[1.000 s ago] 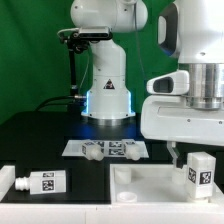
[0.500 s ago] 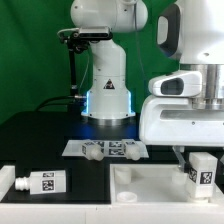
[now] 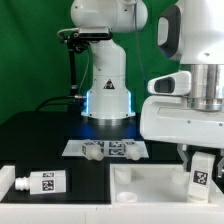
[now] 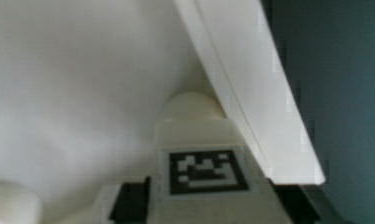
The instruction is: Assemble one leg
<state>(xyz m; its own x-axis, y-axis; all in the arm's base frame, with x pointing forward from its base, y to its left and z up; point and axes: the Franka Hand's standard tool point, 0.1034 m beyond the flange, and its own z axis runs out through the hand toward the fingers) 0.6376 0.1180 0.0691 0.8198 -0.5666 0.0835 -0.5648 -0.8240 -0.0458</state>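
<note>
My gripper [image 3: 202, 163] is at the exterior view's right, shut on a white leg [image 3: 203, 176] with a black-and-white tag, held upright with its lower end over the right part of the wide white tray-like board [image 3: 140, 182]. In the wrist view the leg [image 4: 202, 135] sits between the dark fingers [image 4: 131, 203], its rounded end close to the board's raised rim [image 4: 255, 90]. Whether the leg touches the board is not clear. A second tagged leg [image 3: 40, 183] lies on its side at the lower left.
The marker board [image 3: 108, 150] lies flat on the black table in front of the arm's base [image 3: 108, 100]. A green backdrop stands behind. The board's recessed corner [image 3: 125, 193] shows near the front.
My gripper with the leg has hardly moved. Nothing else has moved.
</note>
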